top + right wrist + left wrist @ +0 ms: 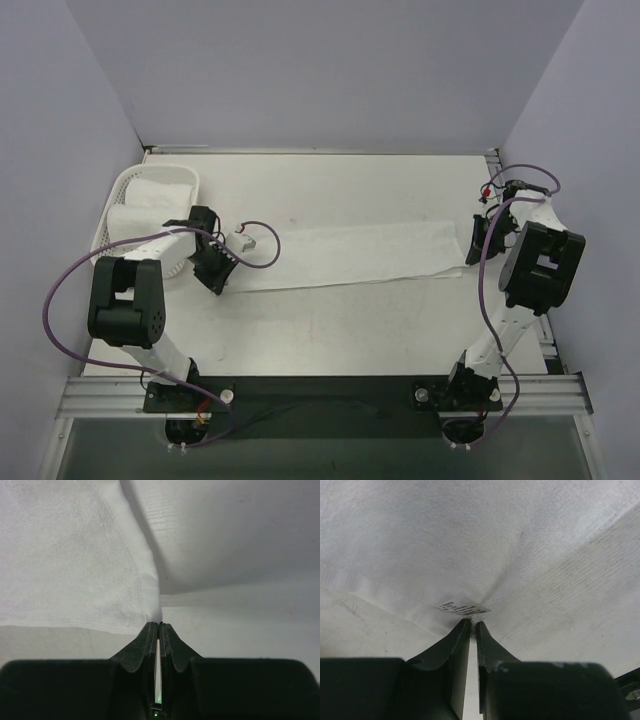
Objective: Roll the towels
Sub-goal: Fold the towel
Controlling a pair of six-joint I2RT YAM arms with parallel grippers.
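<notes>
One white towel lies stretched flat across the table between my two grippers. My left gripper is at its left end. In the left wrist view the left gripper has its jaws a narrow gap apart, right at the towel's hem under the small label, and creases fan out from that spot. My right gripper is at the right end. In the right wrist view the right gripper is shut on the corner of the towel.
A white lattice basket stands at the back left, just behind the left arm, with more white towels inside. Purple cables loop off both arms. Side walls close in the table on the left and right.
</notes>
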